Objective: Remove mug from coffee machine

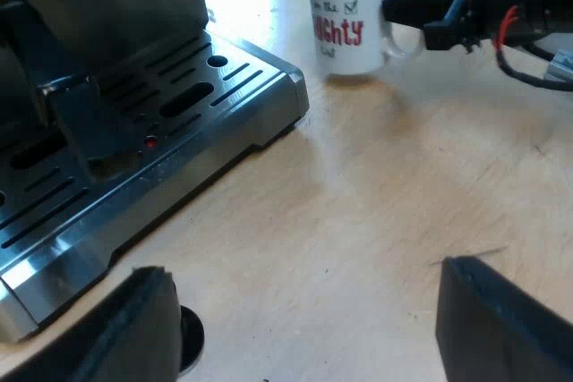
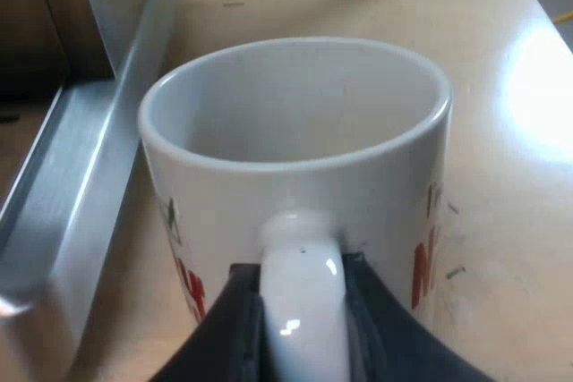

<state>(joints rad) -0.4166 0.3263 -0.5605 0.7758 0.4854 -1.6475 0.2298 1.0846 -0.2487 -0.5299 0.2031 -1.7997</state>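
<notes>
Mug held just above table beside machine, handle clamped in right gripper fingers, left gripper fingers apart; narrow hold risked mug twisting loose.

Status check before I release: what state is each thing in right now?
White ceramic mug with red lettering: upright, empty, held just above the wooden table beside the metal drip tray.
Right gripper: shut on the mug's handle.
Left gripper: open, holding nothing, over the table.

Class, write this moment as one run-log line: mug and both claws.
mug: upright just above table beside espresso machine, empty | right claw: shut on mug's handle | left claw: open, empty
</notes>
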